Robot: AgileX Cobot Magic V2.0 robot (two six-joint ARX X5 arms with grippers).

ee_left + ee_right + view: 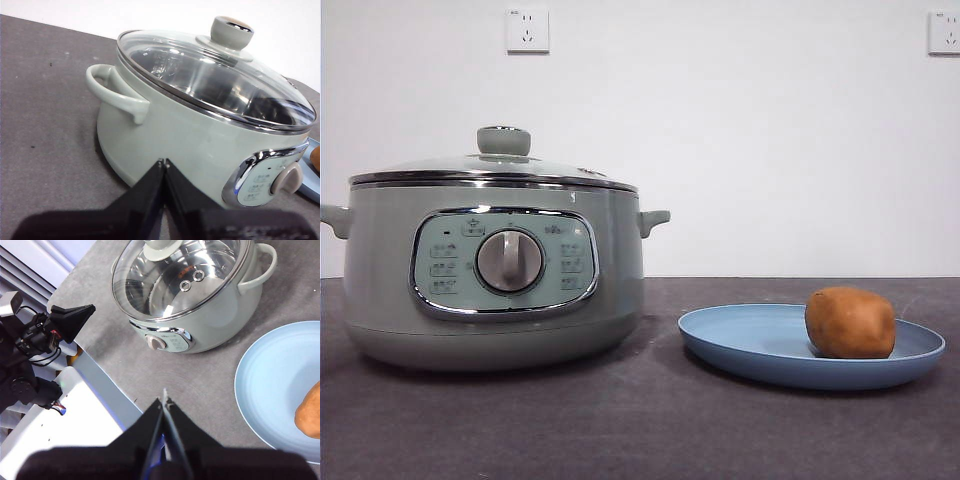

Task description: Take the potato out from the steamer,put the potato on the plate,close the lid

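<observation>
The setting reads as a robot test bench in a lab or office room, not a lived-in kitchen. A flat table covered in dark grey felt-like cloth fills the lower part of the front view, against a bare white wall. Two white wall sockets sit along the top edge of that view, one at upper left and one at the upper right corner. In the right wrist view, at left, a black robot arm with exposed cables stands beside a white metal frame at the table's edge. No cupboards, sink or counter appear.
</observation>
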